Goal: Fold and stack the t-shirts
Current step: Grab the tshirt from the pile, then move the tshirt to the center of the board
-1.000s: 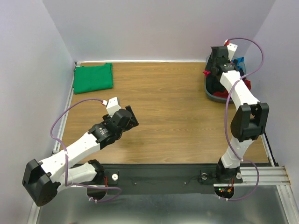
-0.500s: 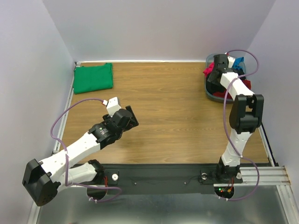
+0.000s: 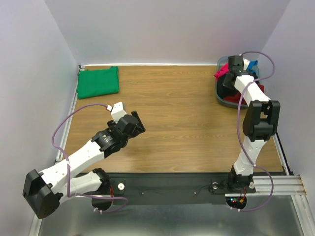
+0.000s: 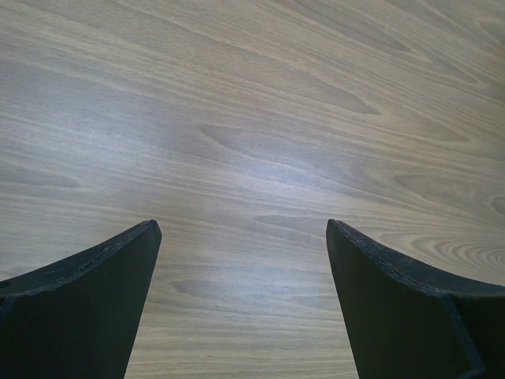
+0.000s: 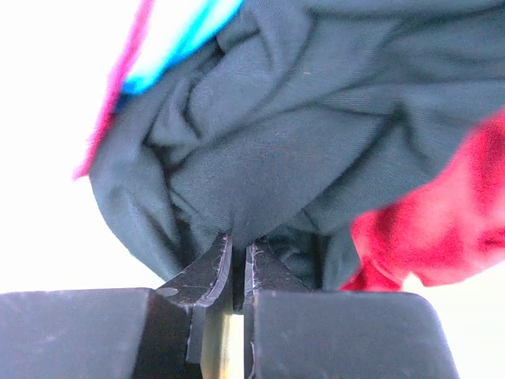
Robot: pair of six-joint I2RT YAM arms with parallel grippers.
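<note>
Right pincer (image 5: 234, 241): pressed nearly together on a fold of the black t-shirt (image 5: 300, 134); you can see the cloth bunched right at the tips.
Black t-shirt: crumpled, lying in the heap inside the tub (image 3: 227, 103) at the far right of the surface (image 3: 177, 108).
Neighbours in the heap: a red t-shirt (image 5: 426, 229) touches it on one side, and a blue t-shirt (image 5: 170, 55) peeks out behind it.
Green t-shirt (image 3: 98, 81): folded flat in the far left corner, well apart from the tub.
Left pincer (image 4: 241, 225): spread wide, holding nothing, hovering over bare wood on the left half of the surface.
What changed: a second ago your right arm stood higher over the tub; it has since dipped into the heap and pinched. Your left arm has hardly shifted.
What it means: the pick of the next shirt looks begun, but nothing is lifted clear yet. One shirt appears done, and the rest are still in the tub.
Watch for: the red cloth lies against the black, so it may drag out with it. Raise slowly and check what follows.
</note>
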